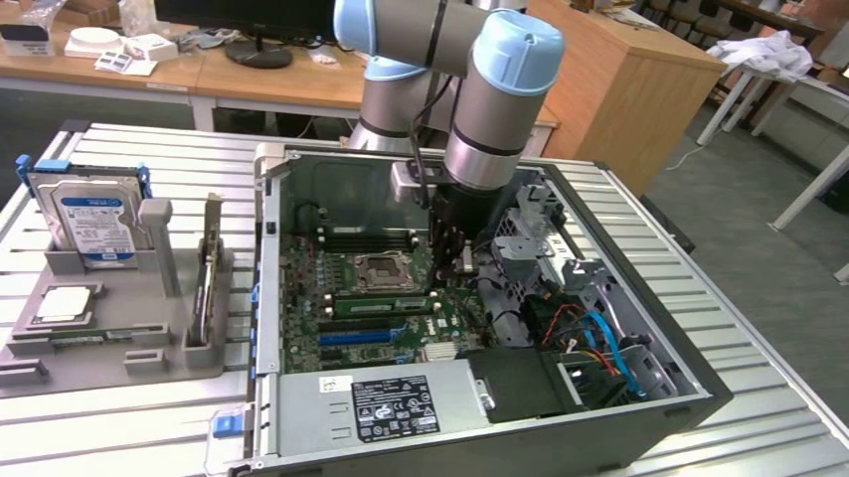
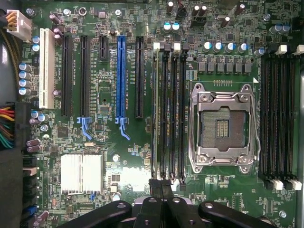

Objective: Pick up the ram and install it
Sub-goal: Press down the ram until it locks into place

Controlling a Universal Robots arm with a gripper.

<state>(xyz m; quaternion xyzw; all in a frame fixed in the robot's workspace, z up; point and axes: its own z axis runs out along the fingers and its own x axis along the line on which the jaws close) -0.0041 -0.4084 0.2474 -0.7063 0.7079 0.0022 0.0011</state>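
Inside the case (image 1: 663, 397) | ram (image 2: 156, 109) seated in motherboard slot, just ahead of hand (image 2: 161, 190) | fingers together

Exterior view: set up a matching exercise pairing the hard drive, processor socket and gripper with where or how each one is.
1. hard drive
2. processor socket
3. gripper

A. empty, on the motherboard
B. inside the case, over the board
C. upright in the grey holder, at the exterior view's left

Pairs: 1-C, 2-A, 3-B
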